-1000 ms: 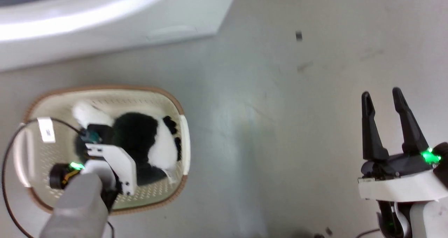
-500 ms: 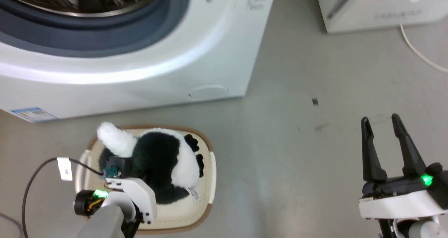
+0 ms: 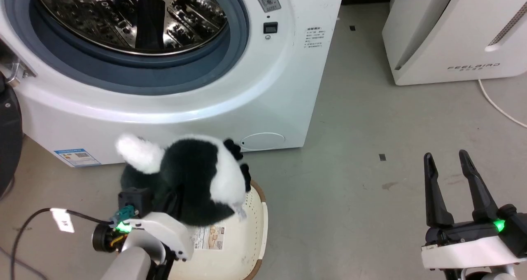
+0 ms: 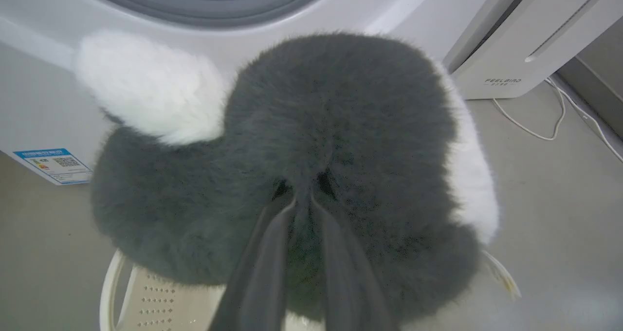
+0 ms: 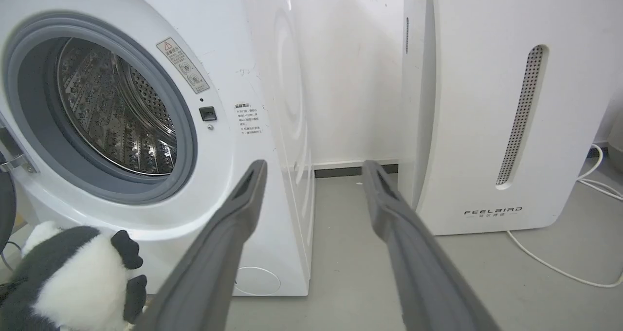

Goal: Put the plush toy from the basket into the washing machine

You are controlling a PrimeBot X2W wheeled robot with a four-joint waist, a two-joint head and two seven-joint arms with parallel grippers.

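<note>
Black fluffy fur, white patches, white tuft: plush toy (image 3: 193, 177) held up over basket (image 3: 257, 214), just in front of washing machine (image 3: 288, 86), below grey-rimmed porthole (image 3: 123, 76). Clear of basket rim or brushing it, hard to tell. Left gripper (image 4: 302, 202) jaws pinched nearly together, clamped into the dark fur. Right gripper (image 3: 446, 154) jaws apart, well off to the side above floor (image 3: 350, 197).

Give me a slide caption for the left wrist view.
Plush toy pinched by the left end effector, held over the basket before the washing machine.
</note>
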